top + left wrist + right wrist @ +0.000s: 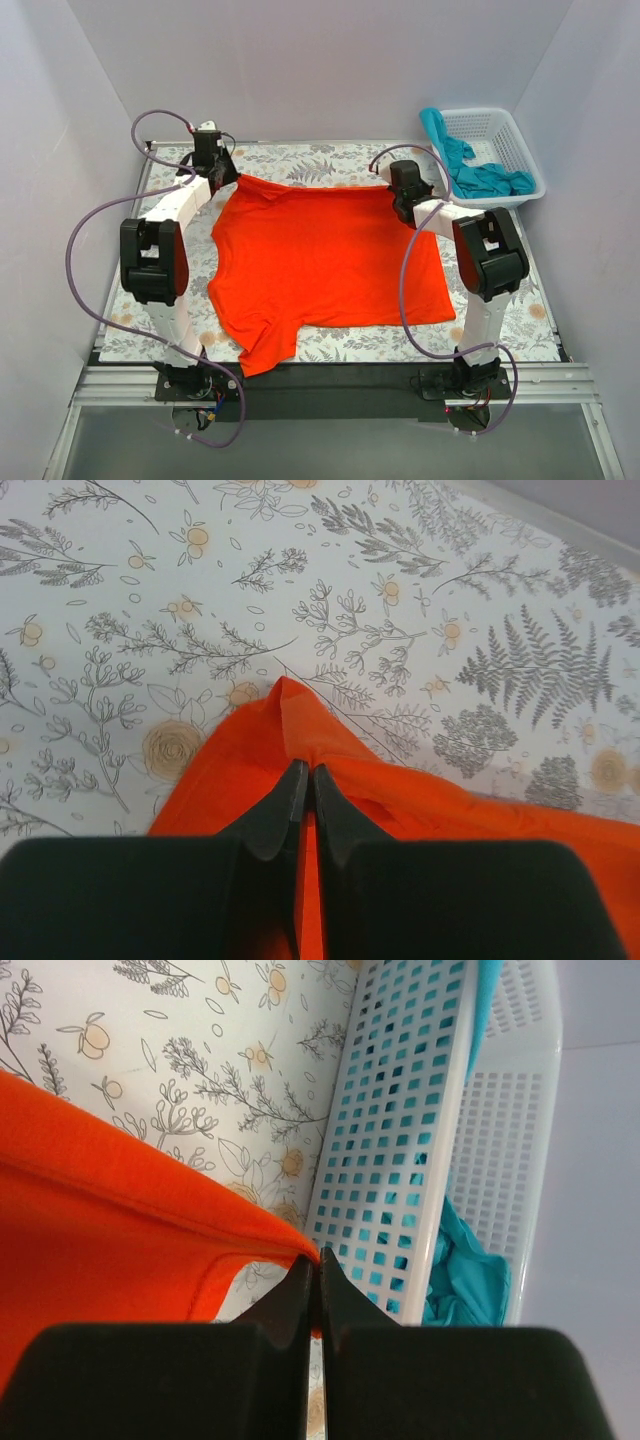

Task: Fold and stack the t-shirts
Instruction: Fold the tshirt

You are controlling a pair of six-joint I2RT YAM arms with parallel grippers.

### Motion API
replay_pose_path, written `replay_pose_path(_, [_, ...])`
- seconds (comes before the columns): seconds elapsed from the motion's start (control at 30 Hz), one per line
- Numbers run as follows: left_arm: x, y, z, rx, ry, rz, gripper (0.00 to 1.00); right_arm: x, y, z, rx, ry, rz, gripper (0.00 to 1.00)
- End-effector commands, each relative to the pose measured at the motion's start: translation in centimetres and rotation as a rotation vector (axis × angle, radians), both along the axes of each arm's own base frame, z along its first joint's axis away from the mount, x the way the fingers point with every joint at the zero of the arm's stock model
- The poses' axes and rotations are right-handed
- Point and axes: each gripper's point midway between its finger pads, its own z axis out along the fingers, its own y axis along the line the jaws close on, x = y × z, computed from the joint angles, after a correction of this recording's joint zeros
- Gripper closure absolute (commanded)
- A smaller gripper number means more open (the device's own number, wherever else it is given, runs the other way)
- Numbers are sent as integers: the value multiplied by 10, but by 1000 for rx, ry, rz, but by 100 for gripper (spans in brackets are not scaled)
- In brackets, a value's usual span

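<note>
An orange-red t-shirt (320,262) lies spread over the middle of the floral table, one sleeve hanging toward the near edge. My left gripper (222,176) is shut on its far left corner (290,712), black fingers pinching the cloth. At the far right corner my right gripper (400,195) is shut on the orange-red cloth (120,1230), lifting its edge slightly off the table. A teal t-shirt (480,172) lies crumpled in the white basket, part of it draped over the rim.
The white lattice basket (525,155) stands at the far right corner, close beside my right gripper; its wall (390,1160) shows in the right wrist view. White walls enclose the table. The floral tablecloth (400,610) shows past the shirt's far edge.
</note>
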Motion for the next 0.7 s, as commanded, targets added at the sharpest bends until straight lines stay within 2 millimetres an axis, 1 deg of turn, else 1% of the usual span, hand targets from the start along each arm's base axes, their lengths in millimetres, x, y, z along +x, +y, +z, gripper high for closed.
replay_pose_path(0.0, [-27,8,41,-51,-27,81,100,-3,-4,33,63,-102,-19,99])
replay_pose_path(0.03, [-36,7,39,-58,-3,83,100,-7,-5,28,59,-89,-18,99])
replay_pose_path(0.1, [-50,7,44,-95,12,113,100,-13,-6,30,58,-86,-17,99])
replay_pose_path(0.13, [-60,7,40,-102,48,125,100,-17,-9,30,60,-86,-27,99])
replay_pose_path(0.17, [-65,6,40,-115,64,130,100,-19,-10,30,60,-82,-29,99])
replay_pose_path(0.2, [-72,4,45,-147,65,146,100,-21,-10,30,64,-80,-32,99])
replay_pose_path(0.23, [-82,3,37,-154,102,152,100,-22,-9,29,70,-75,-29,99])
replay_pose_path(0.27, [-89,0,41,-179,104,147,100,-26,-10,27,72,-62,-32,99])
replay_pose_path(0.3, [-94,-2,39,-206,111,163,100,-28,-10,26,76,-54,-35,99])
replay_pose_path(0.33, [-106,-1,28,-212,145,177,100,-30,-10,23,80,-42,-36,99])
replay_pose_path(0.37, [-111,-1,26,-224,150,191,100,-34,-11,20,87,-33,-39,99])
replay_pose_path(0.4, [-116,0,32,-237,133,203,100,-38,-12,18,89,-24,-43,99])
replay_pose_path(0.43, [-121,-1,31,-260,134,225,100,-41,-12,16,89,-19,-49,99])
replay_pose_path(0.47, [-130,-1,30,-272,133,233,100,-46,-14,13,91,-12,-54,99])
replay_pose_path(0.53, [-137,-3,29,-313,127,251,100,-51,-16,11,101,-4,-66,99])
replay_pose_path(0.57, [-145,-4,20,-321,147,259,100,-54,-17,9,106,2,-73,99])
replay_pose_path(0.6, [-148,-5,24,-339,135,262,100,-57,-18,4,109,15,-77,99])
replay_pose_path(0.67, [-154,-10,21,-381,144,266,100,-63,-18,0,131,25,-93,99])
